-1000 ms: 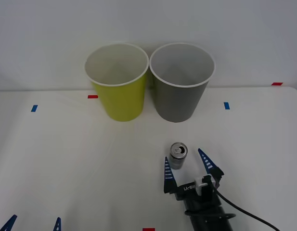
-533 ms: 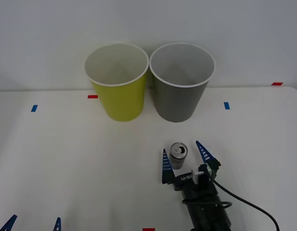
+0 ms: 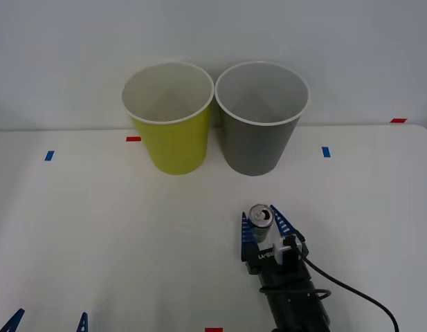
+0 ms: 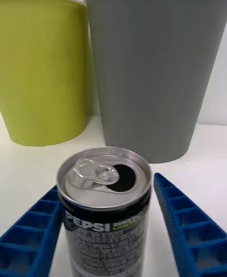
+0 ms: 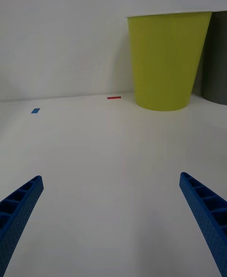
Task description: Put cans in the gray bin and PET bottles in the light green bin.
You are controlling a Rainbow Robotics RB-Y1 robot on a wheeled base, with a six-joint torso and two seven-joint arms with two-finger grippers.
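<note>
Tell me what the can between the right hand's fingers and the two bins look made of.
Can: metal, likely aluminium; shiny brushed top with pull-tab, glossy dark printed label. Gray bin and light green bin: matte, thin-walled with white rims, looking like coated paper or plastic; I can't tell which. Right hand: blue ribbed fingers, apparently plastic or rubber.

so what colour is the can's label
Black with white lettering on the can, clearest in the right wrist view.
</note>
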